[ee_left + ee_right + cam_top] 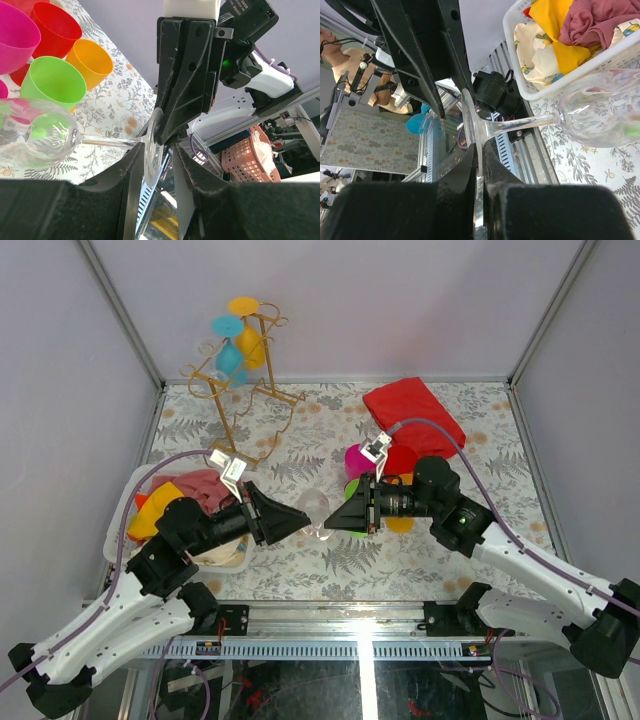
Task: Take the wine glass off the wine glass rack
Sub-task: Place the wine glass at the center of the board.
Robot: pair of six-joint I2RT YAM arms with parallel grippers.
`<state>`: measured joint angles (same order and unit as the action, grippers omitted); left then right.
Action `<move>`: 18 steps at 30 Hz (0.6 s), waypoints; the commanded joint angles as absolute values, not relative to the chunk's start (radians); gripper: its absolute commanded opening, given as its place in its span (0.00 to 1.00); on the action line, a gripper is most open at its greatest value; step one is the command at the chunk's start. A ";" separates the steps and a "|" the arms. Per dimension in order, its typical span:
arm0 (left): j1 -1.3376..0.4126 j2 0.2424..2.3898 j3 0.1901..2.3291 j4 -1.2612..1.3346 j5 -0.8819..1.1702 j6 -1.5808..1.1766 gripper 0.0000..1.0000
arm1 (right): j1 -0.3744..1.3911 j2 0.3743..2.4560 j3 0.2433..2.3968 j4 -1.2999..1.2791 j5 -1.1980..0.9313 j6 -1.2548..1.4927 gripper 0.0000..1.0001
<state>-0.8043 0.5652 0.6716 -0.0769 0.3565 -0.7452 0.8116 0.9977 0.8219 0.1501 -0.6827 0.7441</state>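
- Evidently the clear stemmed wine glass (600, 117) hangs upside down mid-frame in the overhead view, well apart from the thin gold wire rack (240, 390) at upper left.
- The right gripper (479, 160) is clenched on the foot's thin edge; the left gripper (157, 160) stands parted around it.
- So small a pinch could let the bowl swing or slip.
- The bowl is clear of the floral-patterned table (443, 564).

Clear glossy wine glass (35, 134), gold metal wire rack (240, 390)

No legible text or labels
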 commanded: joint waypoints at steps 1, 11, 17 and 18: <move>-0.808 0.566 0.658 -0.064 0.371 -0.771 0.26 | 0.828 1.005 0.896 0.297 -0.688 0.728 0.00; -0.810 0.621 0.662 -0.052 0.379 -0.765 0.23 | 0.837 0.988 0.894 0.291 -0.660 0.704 0.00; -0.808 0.608 0.646 -0.051 0.389 -0.777 0.24 | 0.838 0.972 0.887 0.276 -0.613 0.671 0.00; -0.808 0.606 0.646 -0.053 0.392 -0.778 0.26 | 0.837 0.966 0.883 0.274 -0.603 0.666 0.00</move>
